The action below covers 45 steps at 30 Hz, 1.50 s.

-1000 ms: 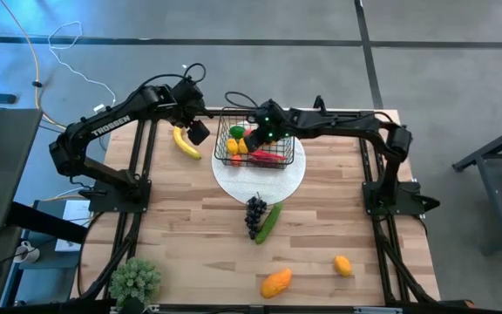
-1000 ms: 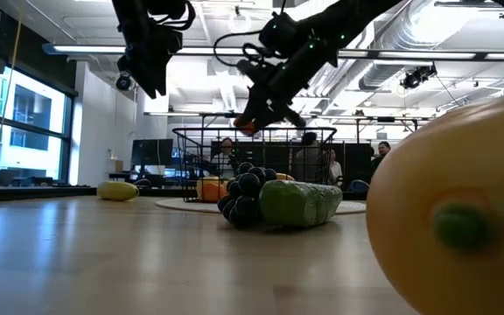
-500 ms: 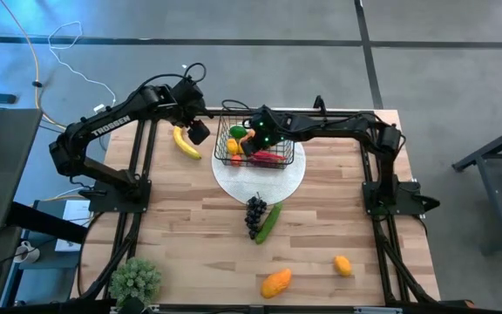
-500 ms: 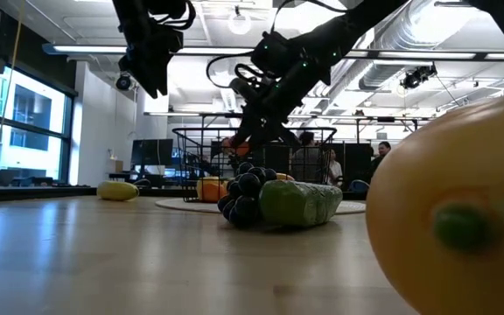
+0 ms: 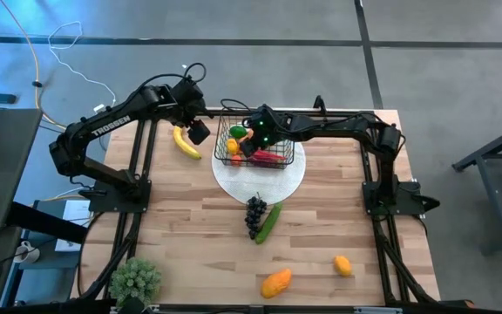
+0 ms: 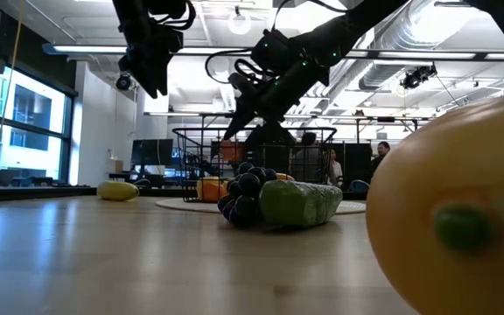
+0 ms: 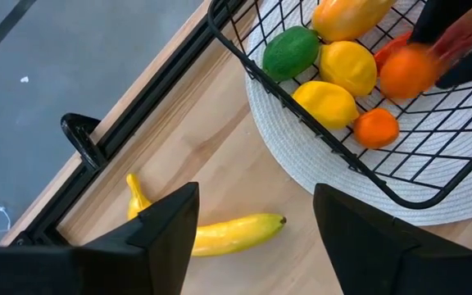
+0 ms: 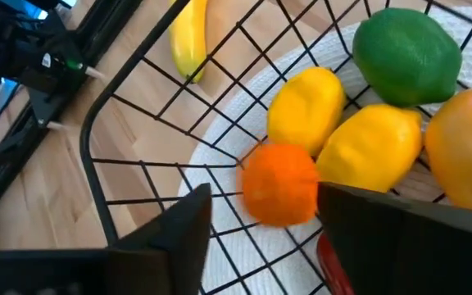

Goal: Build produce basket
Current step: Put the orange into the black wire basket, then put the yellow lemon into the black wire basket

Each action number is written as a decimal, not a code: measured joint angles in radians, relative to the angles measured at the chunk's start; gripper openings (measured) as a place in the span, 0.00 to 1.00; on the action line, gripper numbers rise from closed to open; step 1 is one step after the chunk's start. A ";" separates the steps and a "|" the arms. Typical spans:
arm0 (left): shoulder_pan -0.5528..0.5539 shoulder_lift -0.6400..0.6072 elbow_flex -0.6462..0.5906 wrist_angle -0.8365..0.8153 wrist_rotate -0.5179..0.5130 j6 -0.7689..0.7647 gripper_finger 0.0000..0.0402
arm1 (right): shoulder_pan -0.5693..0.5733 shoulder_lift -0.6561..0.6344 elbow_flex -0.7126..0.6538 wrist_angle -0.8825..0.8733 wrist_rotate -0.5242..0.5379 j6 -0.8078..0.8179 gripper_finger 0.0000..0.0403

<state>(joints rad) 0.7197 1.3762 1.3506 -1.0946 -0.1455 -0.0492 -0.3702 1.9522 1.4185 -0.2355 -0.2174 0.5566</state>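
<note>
A black wire basket (image 5: 255,144) sits on a white plate (image 5: 260,180) over pale wood planks of the table (image 5: 190,235). Inside: green lime (image 8: 406,55), yellow lemons (image 8: 306,106), an orange fruit (image 8: 279,184). Left lies a yellow banana (image 5: 184,142); nearer, dark grapes (image 5: 254,214) and green cucumber (image 5: 269,221).

The black wire basket (image 5: 253,144), upper centre, holds a lime (image 8: 406,53), lemons (image 8: 306,107) and oranges (image 8: 279,184). A banana (image 5: 184,143) lies left; grapes (image 5: 254,215), cucumber (image 5: 269,221) and mango (image 5: 276,283) lie lower.
</note>
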 joint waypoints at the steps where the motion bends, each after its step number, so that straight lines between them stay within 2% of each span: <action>1: 0.000 0.000 0.000 0.000 0.000 0.000 0.58 | 0.000 0.000 0.000 0.000 -0.001 0.013 0.52; 5: 0.000 0.000 0.000 -0.010 0.001 -0.024 0.60 | 0.000 0.000 0.000 0.000 -0.021 0.033 0.58; 11: -0.001 0.000 0.000 -0.011 0.033 -0.074 0.61 | -0.003 -0.015 0.000 -0.006 -0.017 0.046 0.59; 15: -0.009 0.000 0.000 -0.010 0.126 -0.106 0.61 | -0.011 -0.064 0.000 -0.008 0.009 0.046 0.59; 21: -0.061 0.000 0.000 -0.010 0.135 -0.187 0.61 | -0.022 -0.150 0.000 -0.051 0.091 0.046 0.56; 31: -0.217 0.000 0.000 -0.009 0.133 -0.288 0.61 | -0.016 -0.319 0.000 -0.261 0.212 0.035 0.55; 39: -0.332 0.000 0.000 -0.026 0.135 -0.382 0.61 | 0.039 -0.437 0.000 -0.419 0.210 0.011 0.55; 45: -0.405 0.000 0.001 -0.142 0.133 -0.476 0.61 | 0.128 -0.496 0.000 -0.564 0.181 0.012 0.55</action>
<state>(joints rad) 0.3144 1.3762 1.3514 -1.2362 -0.0121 -0.5248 -0.2420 1.4565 1.4185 -0.7993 -0.0368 0.5682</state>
